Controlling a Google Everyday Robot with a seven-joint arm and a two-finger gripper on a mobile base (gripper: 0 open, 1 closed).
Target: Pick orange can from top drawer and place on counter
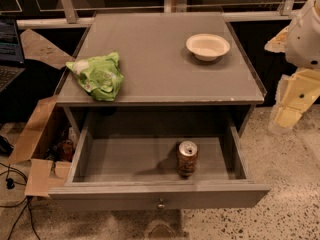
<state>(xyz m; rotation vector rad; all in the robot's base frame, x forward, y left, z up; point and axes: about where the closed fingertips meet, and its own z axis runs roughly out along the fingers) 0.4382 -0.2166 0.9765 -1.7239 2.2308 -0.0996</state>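
Observation:
The orange can (187,158) stands upright inside the open top drawer (160,196), right of centre and near its front panel. The drawer is pulled out below the counter (160,59), and its small round knob (161,204) shows on the front. My arm comes in at the right edge of the view. The gripper (289,113) hangs beside the counter's right side, above the floor, well to the right of the can and higher than it. It holds nothing that I can see.
A green-and-white wrinkly bag (97,75) lies on the counter's front left. A white bowl (207,46) sits at its back right. Cardboard pieces (37,134) and cables lie on the floor at the left. A laptop (10,44) shows at the far left.

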